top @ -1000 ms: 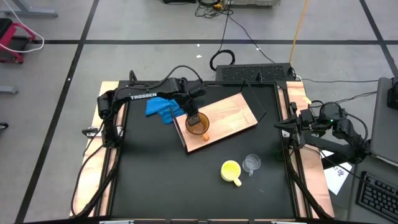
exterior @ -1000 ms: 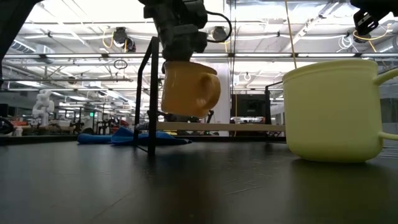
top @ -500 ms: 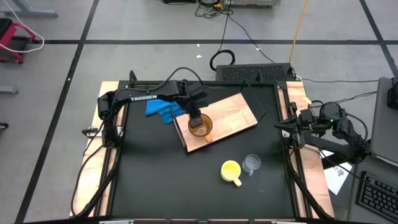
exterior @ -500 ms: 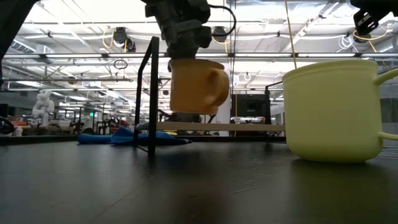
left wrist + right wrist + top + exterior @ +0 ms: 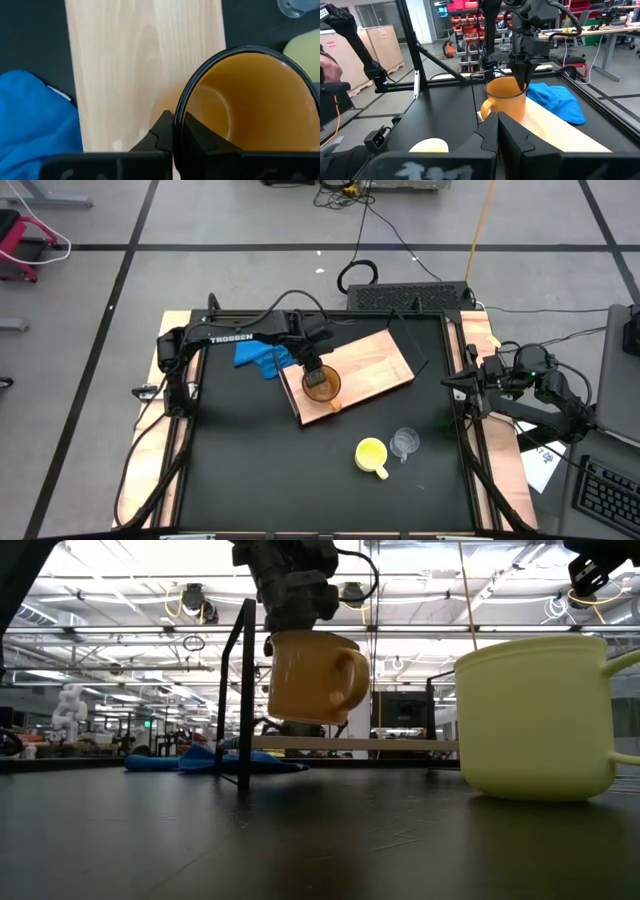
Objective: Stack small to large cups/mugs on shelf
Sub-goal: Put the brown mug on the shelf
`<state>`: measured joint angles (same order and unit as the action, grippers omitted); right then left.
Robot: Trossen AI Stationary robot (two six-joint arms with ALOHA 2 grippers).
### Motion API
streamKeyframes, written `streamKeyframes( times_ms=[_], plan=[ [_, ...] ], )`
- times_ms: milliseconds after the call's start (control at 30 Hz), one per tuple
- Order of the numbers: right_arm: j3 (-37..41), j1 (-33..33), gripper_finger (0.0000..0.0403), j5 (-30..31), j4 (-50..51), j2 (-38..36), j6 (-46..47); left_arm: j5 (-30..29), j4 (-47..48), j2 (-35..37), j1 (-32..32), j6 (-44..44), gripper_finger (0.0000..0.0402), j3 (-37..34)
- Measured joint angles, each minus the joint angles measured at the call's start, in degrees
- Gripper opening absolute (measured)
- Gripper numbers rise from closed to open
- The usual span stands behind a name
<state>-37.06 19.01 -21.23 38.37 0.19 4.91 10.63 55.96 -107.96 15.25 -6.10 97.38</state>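
— Mug point(image 5: 321, 383), the orange-brown one: where do we see it?
— Centre of the high view, raised above the shelf point(image 5: 370, 360), our left pincer point(image 5: 311, 369) pinching its rim.
— And the right pincer point(image 5: 462, 385)?
— Right edge of the bench point(image 5: 250, 470), pressed together.

Bright overhead room lighting; low view backlit, yellow mug point(image 5: 535, 715) near, slightly soft.
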Motion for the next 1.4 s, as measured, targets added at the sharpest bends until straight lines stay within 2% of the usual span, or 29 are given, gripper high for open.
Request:
streamKeyframes(
  times_ms=[167, 567, 1400],
  plan=[
    [0.0, 0.0, 0.0000, 0.0, 0.0, 0.0, 0.0, -2.3, -1.2, 0.0, -0.8, -1.6, 0.0015, -0.8],
    [0.0, 0.0, 0.0000, 0.0, 0.0, 0.0, 0.0, -2.6, -3.1, 0.3, -0.8, -3.8, 0.0015, -4.8],
    [0.0, 0.0, 0.0000, 0.0, 0.0, 0.0, 0.2, -4.0, -2.7, 0.1, -2.0, -9.5, 0.0015, -4.9]
  ],
)
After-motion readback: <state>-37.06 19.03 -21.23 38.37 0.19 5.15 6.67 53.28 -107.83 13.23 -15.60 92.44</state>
